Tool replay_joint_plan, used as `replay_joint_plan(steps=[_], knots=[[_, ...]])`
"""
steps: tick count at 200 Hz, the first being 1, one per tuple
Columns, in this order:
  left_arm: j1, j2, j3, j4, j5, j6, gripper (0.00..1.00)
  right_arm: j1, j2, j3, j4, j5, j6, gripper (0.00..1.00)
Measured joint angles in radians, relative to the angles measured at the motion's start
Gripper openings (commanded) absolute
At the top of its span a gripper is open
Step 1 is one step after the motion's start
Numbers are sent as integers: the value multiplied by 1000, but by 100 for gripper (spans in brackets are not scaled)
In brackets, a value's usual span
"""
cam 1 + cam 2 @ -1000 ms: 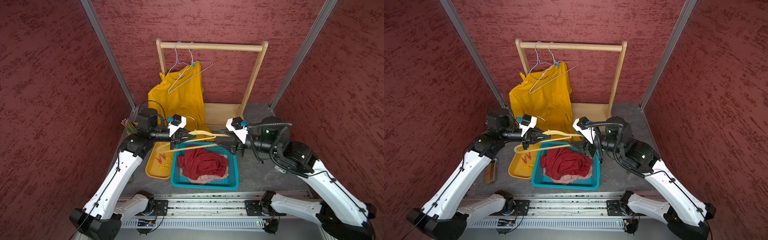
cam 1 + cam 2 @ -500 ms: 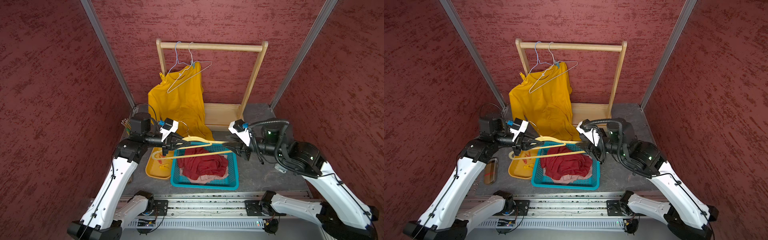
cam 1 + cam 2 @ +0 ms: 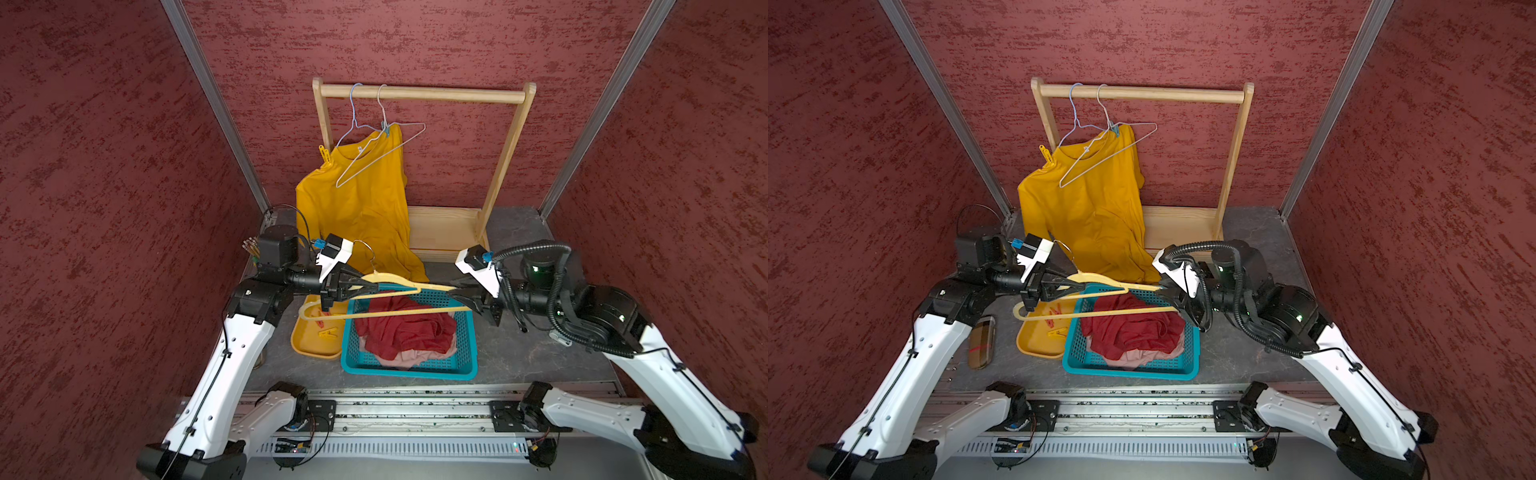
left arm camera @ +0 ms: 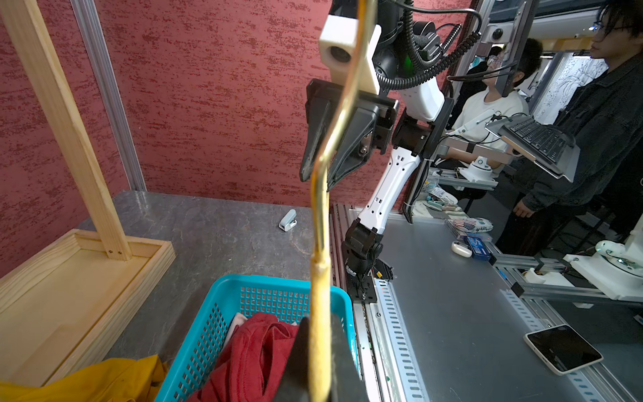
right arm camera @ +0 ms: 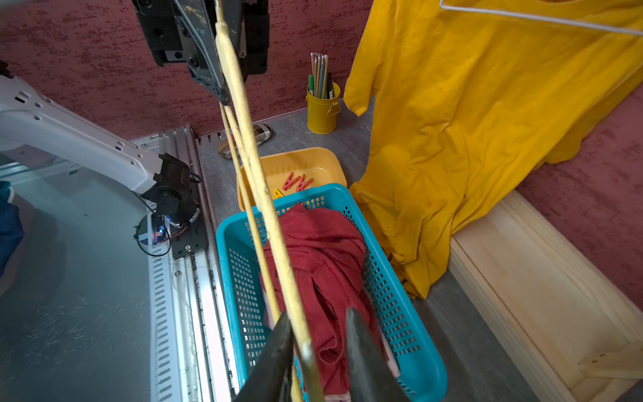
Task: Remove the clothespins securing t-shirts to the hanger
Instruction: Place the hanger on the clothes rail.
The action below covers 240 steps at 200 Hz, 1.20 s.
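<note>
Clothespins (image 5: 297, 181) lie in a yellow tray (image 3: 307, 349) on the desk (image 3: 519, 353). Two more (yellow peg (image 3: 325, 154), blue peg (image 3: 385, 131)) grip the mustard t-shirt (image 3: 361, 208) hanging from the rack (image 3: 419, 94). The left gripper (image 3: 359, 286) clenches a bare cream hanger (image 3: 399, 282). The right gripper (image 3: 453, 291) straddles its far end, unclamped.

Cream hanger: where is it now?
In both top views the cream hanger sits mid-scene above the teal basket, the left gripper shut on its hook end, its far end between the right gripper's jaws.
</note>
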Motion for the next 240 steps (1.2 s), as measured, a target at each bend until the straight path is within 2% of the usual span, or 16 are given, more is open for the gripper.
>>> replay_joint_plan(steps=[23,45,48,54,71,96,102,105,108,151,186,210,240], knots=[[5,1,0,4,-10,-5,0,3,-2,0,-8,-23,-11,0],[6,1,0,15,-13,-4,0,6,-5,0,-11,-39,-20,0],[6,0,-1,18,-14,-4,2,6,-6,0,-10,-39,-20,0],[6,0,-3,24,-14,-5,12,6,-8,0,-10,-38,-21,0],[6,-10,-21,63,-25,-16,46,7,-11,0,-16,-36,-21,0],[7,-43,-51,118,-71,-40,74,7,-21,-2,-28,-2,-13,0],[8,-50,-54,126,-84,-46,86,7,-29,-7,-29,8,-7,0],[8,-54,-55,126,-91,-55,97,7,-32,-9,-29,14,-5,0],[8,-57,-56,132,-99,-50,100,6,-39,-13,-29,22,0,0],[9,-136,-145,231,-321,-88,100,3,-126,-43,-59,177,97,0],[9,-205,-228,311,-557,-119,100,2,-145,-26,-101,389,187,0],[10,-225,-247,339,-640,-136,100,0,-109,26,-103,513,221,0],[10,-250,-271,348,-682,-154,100,0,-34,97,-80,639,228,0]])
